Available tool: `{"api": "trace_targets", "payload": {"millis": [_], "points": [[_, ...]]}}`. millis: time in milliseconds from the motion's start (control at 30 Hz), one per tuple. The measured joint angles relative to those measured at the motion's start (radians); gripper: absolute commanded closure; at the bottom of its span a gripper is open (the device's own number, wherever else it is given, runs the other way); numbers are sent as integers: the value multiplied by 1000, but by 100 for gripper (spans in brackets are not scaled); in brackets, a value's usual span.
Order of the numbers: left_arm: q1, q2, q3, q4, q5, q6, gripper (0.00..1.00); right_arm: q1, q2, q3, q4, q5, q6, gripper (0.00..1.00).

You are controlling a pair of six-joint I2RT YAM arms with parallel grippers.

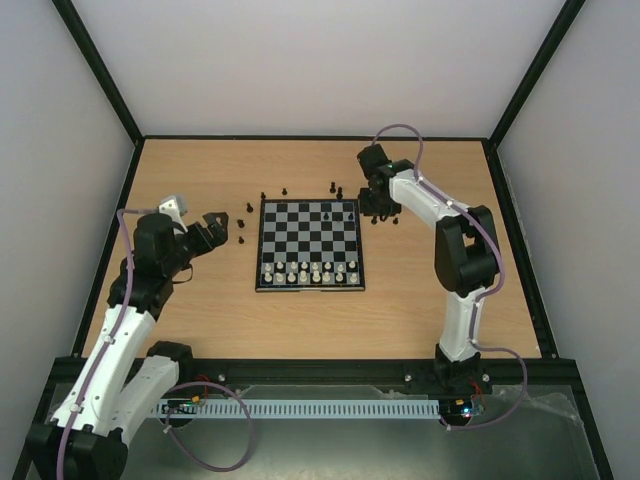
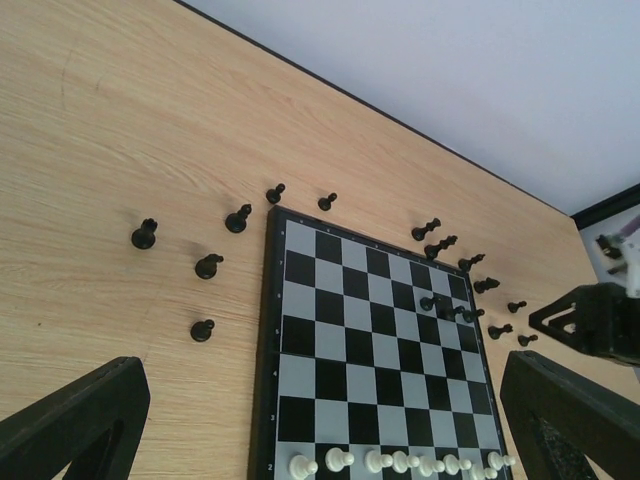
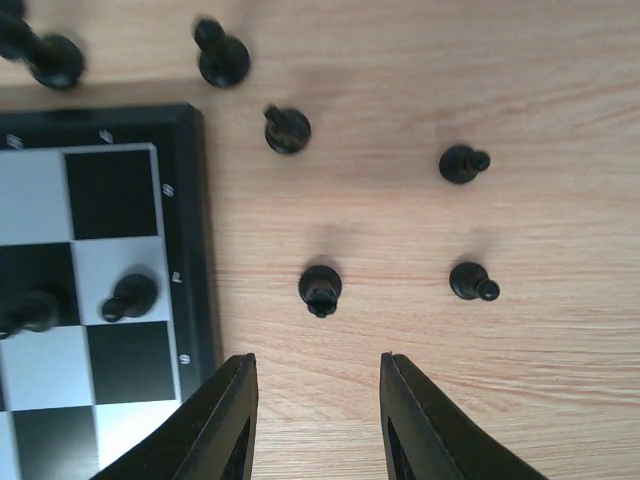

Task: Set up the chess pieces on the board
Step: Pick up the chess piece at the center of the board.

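Note:
The board (image 1: 305, 240) lies mid-table. Cream-white chess pieces (image 1: 310, 272) fill its near rows, seen as a row of white pawns (image 2: 400, 462) in the left wrist view. A few black pieces (image 2: 445, 305) stand on its far right squares. Other black pieces stand loose on the wood: several left of the board (image 2: 207, 266), some beyond its far edge (image 1: 333, 187), several by its far right corner (image 3: 460, 165). My right gripper (image 3: 318, 365) hangs open over those, empty, one black piece (image 3: 321, 288) just ahead of its fingertips. My left gripper (image 1: 215, 228) is wide open and empty, left of the board.
The board's dark border (image 3: 190, 230) runs just left of my right gripper's left finger (image 3: 225, 420). A black frame edges the wooden table (image 1: 430, 290) against white walls. A cable tray (image 1: 330, 408) runs along the near edge between the arm bases.

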Motion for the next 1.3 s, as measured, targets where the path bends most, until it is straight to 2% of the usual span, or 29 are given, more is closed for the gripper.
{"api": "trace_targets", "payload": {"millis": [667,1000,1300], "points": [[0,2,0,0,14,7,0,-43,121,-14,34,-72,-2,67],[0,2,0,0,14,7,1,-43,170,43,35,-74,-8,91],[0,2,0,0,14,7,1,-43,169,97,26,-82,-8,92]]}}
